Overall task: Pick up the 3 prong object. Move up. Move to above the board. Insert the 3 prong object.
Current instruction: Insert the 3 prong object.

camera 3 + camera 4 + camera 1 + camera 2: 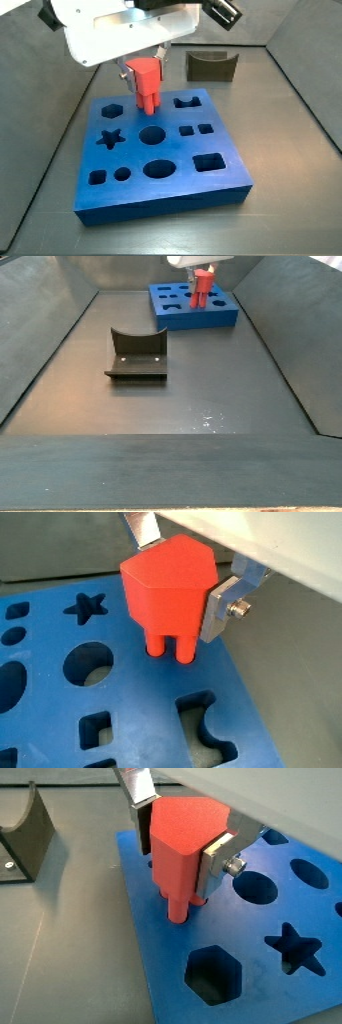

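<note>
My gripper [171, 574] is shut on the red-orange 3 prong object [167, 592], holding its blocky head upright with the prongs pointing down. It also shows in a wrist view [181, 853] and in both side views [144, 82] [203, 286]. The prong tips reach the top face of the blue board [134, 702] near its edge; I cannot tell whether they are in the holes. The board, with star, hexagon, round and square holes, shows in a wrist view [254, 958] and in both side views [160, 155] [187, 311].
The fixture, a dark L-shaped bracket, stands on the grey floor apart from the board [210, 66] [136, 354] and at the edge of a wrist view [24, 833]. Grey walls enclose the floor.
</note>
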Robot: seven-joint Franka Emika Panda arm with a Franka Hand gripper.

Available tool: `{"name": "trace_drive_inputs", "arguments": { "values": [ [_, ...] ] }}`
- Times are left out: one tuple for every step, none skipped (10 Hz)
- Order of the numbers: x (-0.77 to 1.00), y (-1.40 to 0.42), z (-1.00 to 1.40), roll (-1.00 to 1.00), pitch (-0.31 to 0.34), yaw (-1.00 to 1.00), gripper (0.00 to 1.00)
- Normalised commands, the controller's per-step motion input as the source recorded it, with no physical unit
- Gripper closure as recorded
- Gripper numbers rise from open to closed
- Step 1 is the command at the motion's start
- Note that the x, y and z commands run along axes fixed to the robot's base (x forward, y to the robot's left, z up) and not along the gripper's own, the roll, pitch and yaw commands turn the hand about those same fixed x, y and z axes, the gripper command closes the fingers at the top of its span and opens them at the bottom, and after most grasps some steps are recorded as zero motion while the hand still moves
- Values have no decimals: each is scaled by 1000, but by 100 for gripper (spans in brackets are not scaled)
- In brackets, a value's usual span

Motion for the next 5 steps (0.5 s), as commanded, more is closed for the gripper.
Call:
{"name": "trace_drive_inputs", "arguments": {
  "values": [
    [246, -146, -960, 311, -71, 14, 100],
    [266, -140, -840, 411, 0, 37, 100],
    [0, 0, 0, -9, 0, 0, 100],
    [0, 0, 0, 0, 0, 0, 0],
    [0, 0, 0, 0, 0, 0, 0]
  ]
}}
